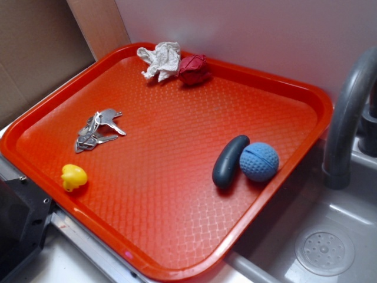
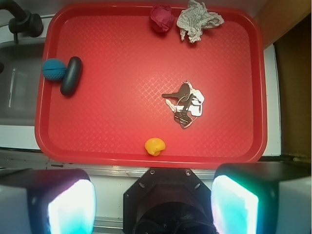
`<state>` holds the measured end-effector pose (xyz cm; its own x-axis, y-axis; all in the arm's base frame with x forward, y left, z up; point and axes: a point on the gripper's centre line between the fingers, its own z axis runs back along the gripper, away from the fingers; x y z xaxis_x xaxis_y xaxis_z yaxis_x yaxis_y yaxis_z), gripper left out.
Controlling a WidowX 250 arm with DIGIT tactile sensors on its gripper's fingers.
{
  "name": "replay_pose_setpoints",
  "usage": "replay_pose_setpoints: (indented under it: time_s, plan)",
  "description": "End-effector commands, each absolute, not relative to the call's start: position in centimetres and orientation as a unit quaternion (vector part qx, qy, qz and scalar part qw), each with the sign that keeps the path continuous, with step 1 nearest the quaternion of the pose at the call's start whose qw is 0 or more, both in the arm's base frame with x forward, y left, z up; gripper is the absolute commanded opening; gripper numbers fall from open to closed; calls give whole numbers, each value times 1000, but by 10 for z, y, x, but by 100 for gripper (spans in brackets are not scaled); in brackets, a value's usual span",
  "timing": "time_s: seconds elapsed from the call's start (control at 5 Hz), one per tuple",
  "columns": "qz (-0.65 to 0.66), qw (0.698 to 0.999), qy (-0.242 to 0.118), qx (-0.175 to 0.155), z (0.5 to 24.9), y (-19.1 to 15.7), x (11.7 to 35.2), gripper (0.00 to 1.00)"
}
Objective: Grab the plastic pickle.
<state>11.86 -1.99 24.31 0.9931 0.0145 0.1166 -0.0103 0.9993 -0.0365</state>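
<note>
Overhead and oblique views of the workspace at the outset of the grasp. You see the claw [image 2: 153, 202] only in the wrist view, where its two pale-padded fingers [image 2: 70, 207] stand wide apart and hold nothing; it sits off the near edge of the tray, well apart from every object. In all likelihood no part of the task is done: approach, descent and closing all remain.

The target, a smooth dark grey-green plastic pickle [image 1: 230, 161] of curved oblong form, lies flat near the sink-side edge of the textured red plastic tray [image 1: 177, 224]. It touches, or lies just beside, the round dimpled blue ball [image 1: 259, 161], which sits between it and the tray rim. You should expect the ball to crowd one finger on that side.

Count of contents: one pickle, one blue ball, one small yellow rubber duck [image 1: 73, 177], one bunch of metal keys [image 1: 97, 130], one crumpled white cloth or paper [image 1: 161, 59], one crumpled dark red wad [image 1: 194, 69]. Beside the tray you see a grey sink [image 1: 330, 247] with one curved grey faucet [image 1: 347, 112].
</note>
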Motion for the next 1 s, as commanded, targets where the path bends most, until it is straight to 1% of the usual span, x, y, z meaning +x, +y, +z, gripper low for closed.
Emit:
replay_pose_setpoints:
  time_s: [0.0,0.2,0.4,0.6,0.8]
  plan:
    - [6,998,-59,-18,243,-20,119,100]
    - [77,993,-67,-59,207,-39,169,100]
    - [124,987,-77,-68,174,-54,218,100]
    - [148,979,-98,-104,150,-81,241,100]
    - [114,989,-40,-84,117,-116,249,100]
